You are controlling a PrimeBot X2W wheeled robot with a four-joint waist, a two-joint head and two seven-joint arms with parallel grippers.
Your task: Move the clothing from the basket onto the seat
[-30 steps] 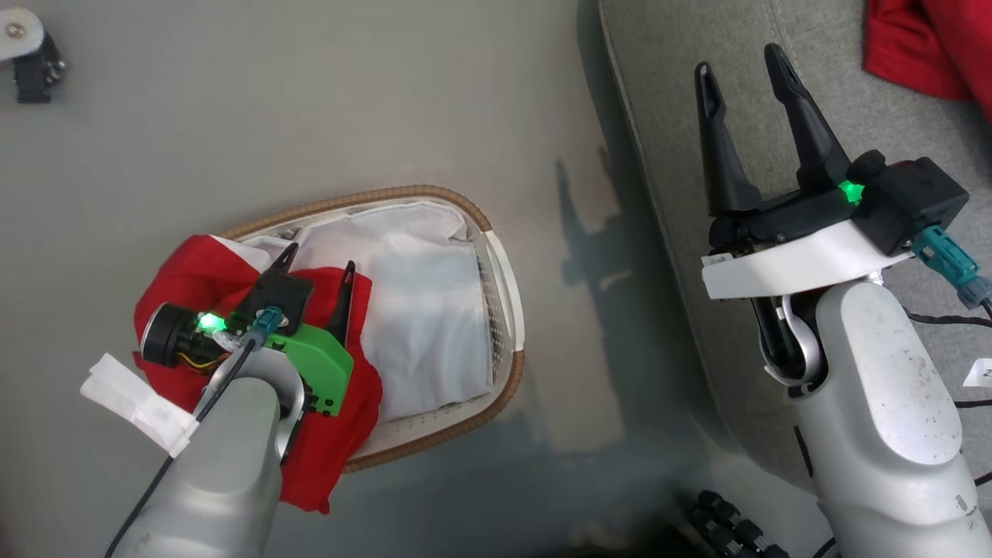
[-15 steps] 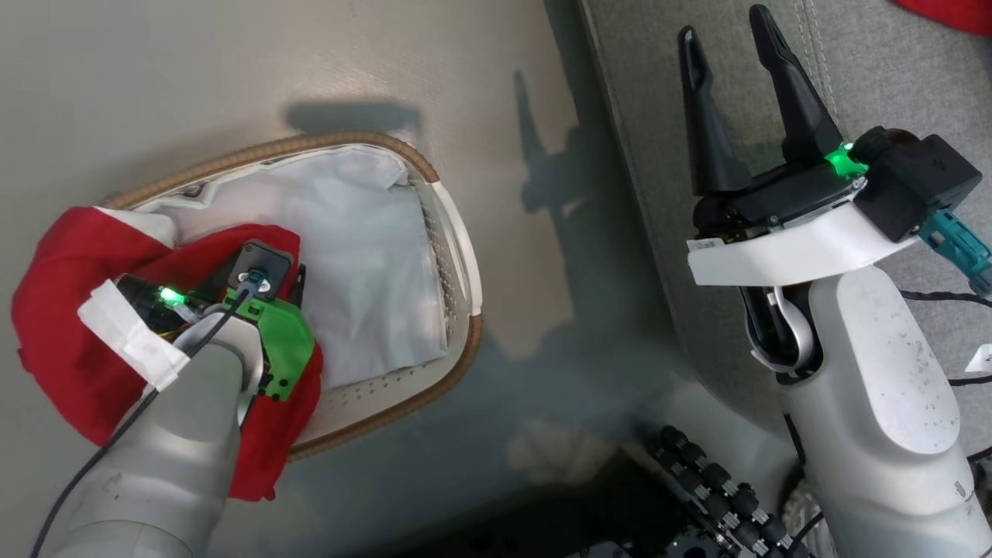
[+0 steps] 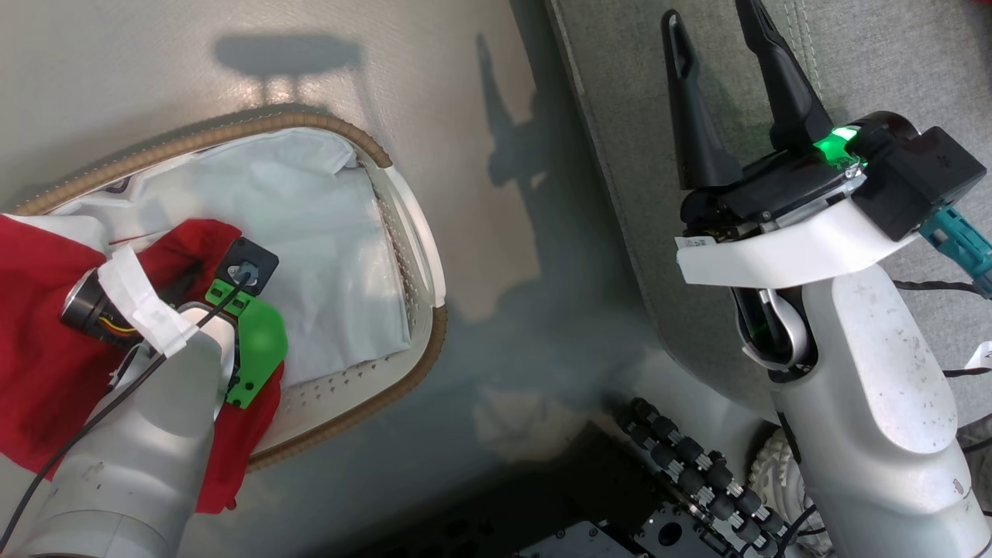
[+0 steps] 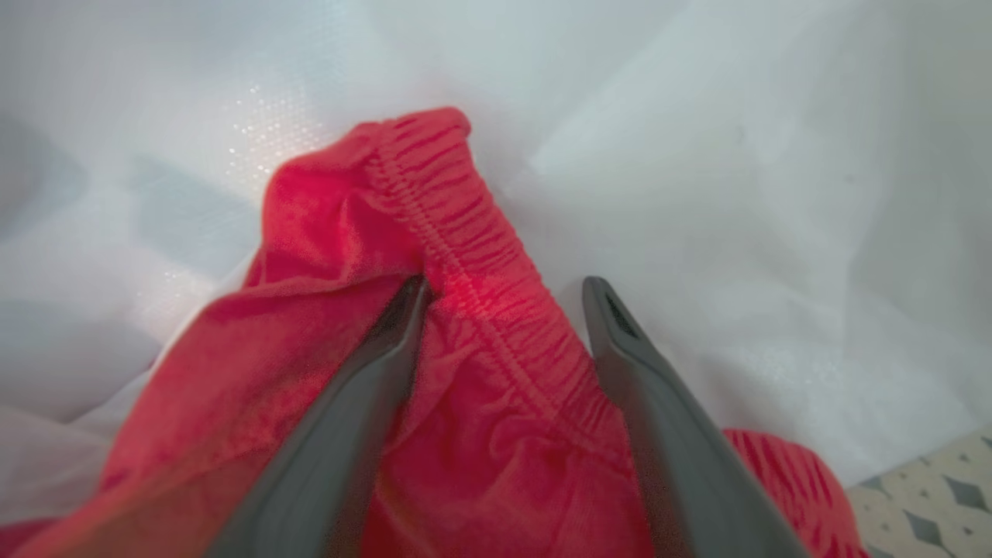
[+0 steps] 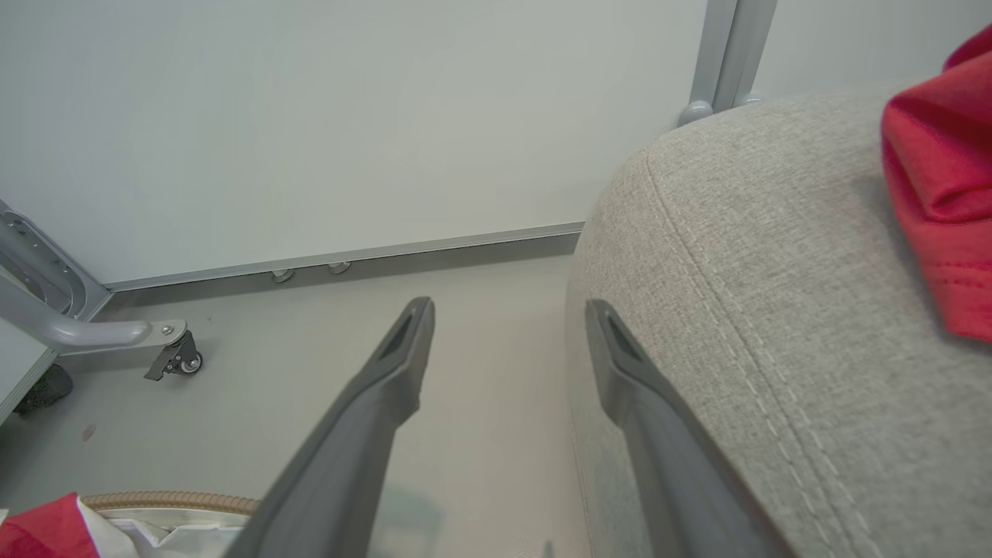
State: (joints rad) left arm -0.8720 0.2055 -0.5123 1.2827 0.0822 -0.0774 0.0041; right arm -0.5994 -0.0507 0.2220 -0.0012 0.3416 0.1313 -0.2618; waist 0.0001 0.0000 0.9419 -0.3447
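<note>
Red clothing [image 3: 39,325] lies heaped over the left side of the basket [image 3: 422,256], on its white liner [image 3: 310,232]. The left tool [image 4: 505,288], jaws wide, has sunk lower than a second ago and now straddles an elastic waistband [image 4: 480,256]. The right tool [image 3: 707,12] hangs wide over the left edge of the seat [image 3: 914,62], holding nothing

We find the clothing [image 3: 39,364] cut by the head view's left edge and hiding the basket's [image 3: 425,256] left end.
</note>
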